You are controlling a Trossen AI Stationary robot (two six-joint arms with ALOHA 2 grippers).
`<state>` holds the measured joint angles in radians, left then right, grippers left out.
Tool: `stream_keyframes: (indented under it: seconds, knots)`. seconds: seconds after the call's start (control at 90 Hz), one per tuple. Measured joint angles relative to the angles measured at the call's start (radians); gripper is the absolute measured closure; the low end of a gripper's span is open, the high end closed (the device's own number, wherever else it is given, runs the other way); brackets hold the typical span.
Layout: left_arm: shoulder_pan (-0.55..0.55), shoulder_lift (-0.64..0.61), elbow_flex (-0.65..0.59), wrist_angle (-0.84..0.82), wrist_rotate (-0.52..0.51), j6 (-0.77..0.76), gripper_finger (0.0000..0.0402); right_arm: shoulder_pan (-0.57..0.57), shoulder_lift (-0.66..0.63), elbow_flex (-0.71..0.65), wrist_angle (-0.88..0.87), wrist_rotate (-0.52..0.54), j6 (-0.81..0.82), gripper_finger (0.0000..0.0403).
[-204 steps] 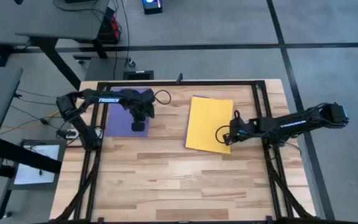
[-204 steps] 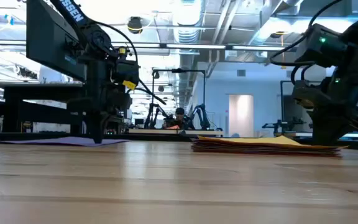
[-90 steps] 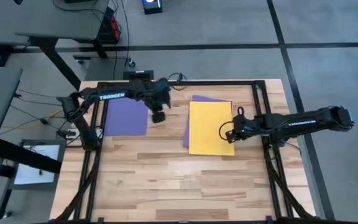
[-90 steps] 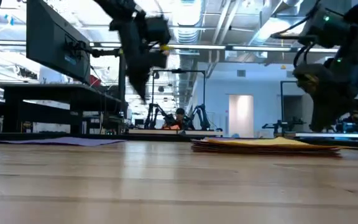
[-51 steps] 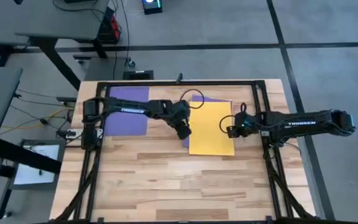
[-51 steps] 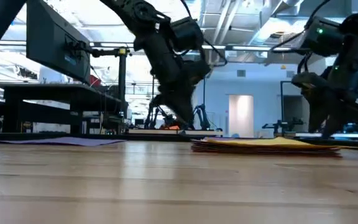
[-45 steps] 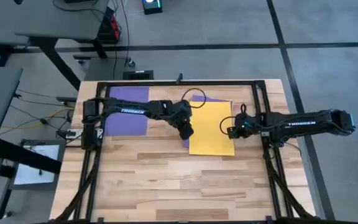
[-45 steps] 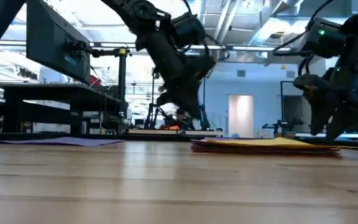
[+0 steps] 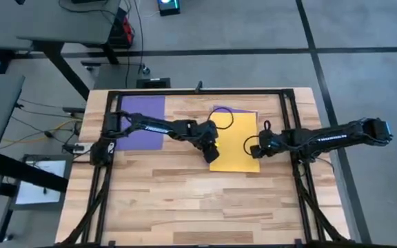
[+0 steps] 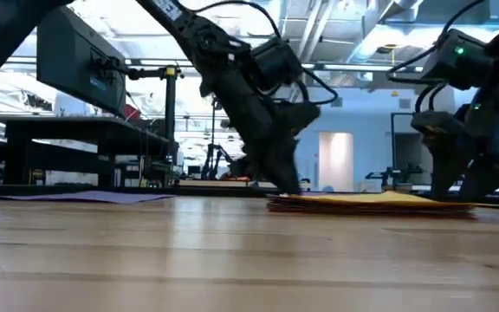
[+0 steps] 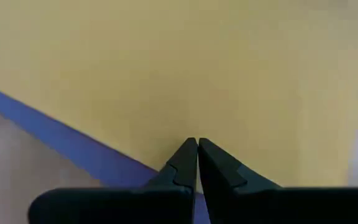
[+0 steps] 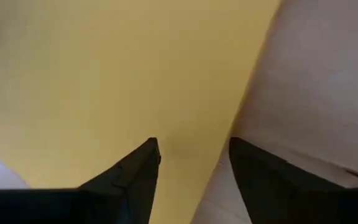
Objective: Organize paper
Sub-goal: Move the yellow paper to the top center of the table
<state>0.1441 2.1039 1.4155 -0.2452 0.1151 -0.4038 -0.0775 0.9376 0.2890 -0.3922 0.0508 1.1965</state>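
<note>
A stack of paper lies flat at the table's centre right, with a yellow sheet (image 9: 236, 141) on top. A purple sheet (image 9: 231, 109) peeks out from under it at the far side. Another purple sheet (image 9: 142, 122) lies flat at the far left. My left gripper (image 9: 211, 153) is shut and low at the yellow sheet's left edge. My right gripper (image 9: 252, 147) is open at that sheet's right edge, one finger over the yellow (image 12: 143, 163), the other over the wood. My left gripper sets its shut fingertips (image 11: 190, 152) on the yellow sheet's top face just inside its left edge (image 11: 166, 146). It comes slanting down from the table's left. The sheet lies flat on the stack. Whether my right gripper touches the sheet, I cannot tell.
A black frame rail (image 9: 198, 91) runs round the wooden table's far and side edges. Bare wood (image 9: 198, 200) fills the table's near half. A desk with a monitor (image 10: 76, 61) stands in the room behind.
My left gripper has swung from beside the far-left purple sheet toward the table's right and near edge. It has come down onto the yellow sheet's left edge. The yellow sheet has turned slightly and slid toward the near edge.
</note>
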Motion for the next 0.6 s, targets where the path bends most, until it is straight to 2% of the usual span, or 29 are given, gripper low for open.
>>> stream_keyframes:
  seconds: [0.333,0.6]
  knots:
    - [0.0,0.007,0.002,0.005,0.018,0.035,0.0402,0.033,-0.108,0.015,0.044,-0.021,0.034,0.0246]
    - [0.001,0.008,0.001,0.017,0.018,0.04,0.0402,0.028,-0.037,0.015,0.046,0.001,0.037,0.0257]
